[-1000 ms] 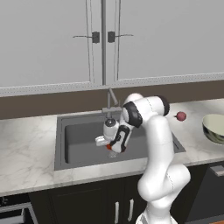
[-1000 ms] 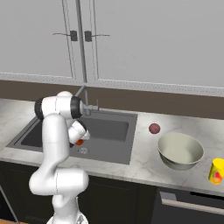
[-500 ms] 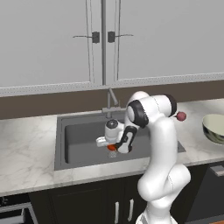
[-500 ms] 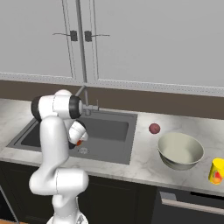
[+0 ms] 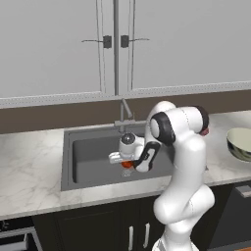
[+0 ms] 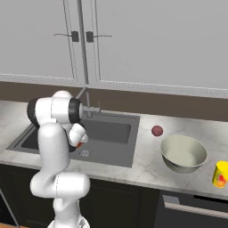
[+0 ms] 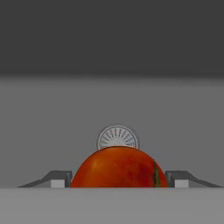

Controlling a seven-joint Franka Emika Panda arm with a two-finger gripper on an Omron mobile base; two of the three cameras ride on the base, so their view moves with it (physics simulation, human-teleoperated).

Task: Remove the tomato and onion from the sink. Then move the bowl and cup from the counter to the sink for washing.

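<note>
The gripper (image 7: 117, 180) holds the tomato (image 7: 117, 168) between widely spread fingers (image 7: 59, 179), low inside the sink (image 5: 90, 162). Just beyond the tomato lies the round drain (image 7: 117, 137); bare grey floor runs onward to the sink's far wall.

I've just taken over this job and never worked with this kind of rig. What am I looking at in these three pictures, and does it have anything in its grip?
The machine is a white arm with a two-finger gripper, on a mobile base. Two pictures come from base cameras behind the arm, to its left and right; the third looks along the gripper from the hand.

The arm is reaching into the dark sink. In the hand view the tomato sits between the fingertips, with the drain behind it. The jaws stand wide on either side; whether they are gripping it I cannot tell.

On the marble counter lie the onion, the bowl and the yellow cup.
</note>
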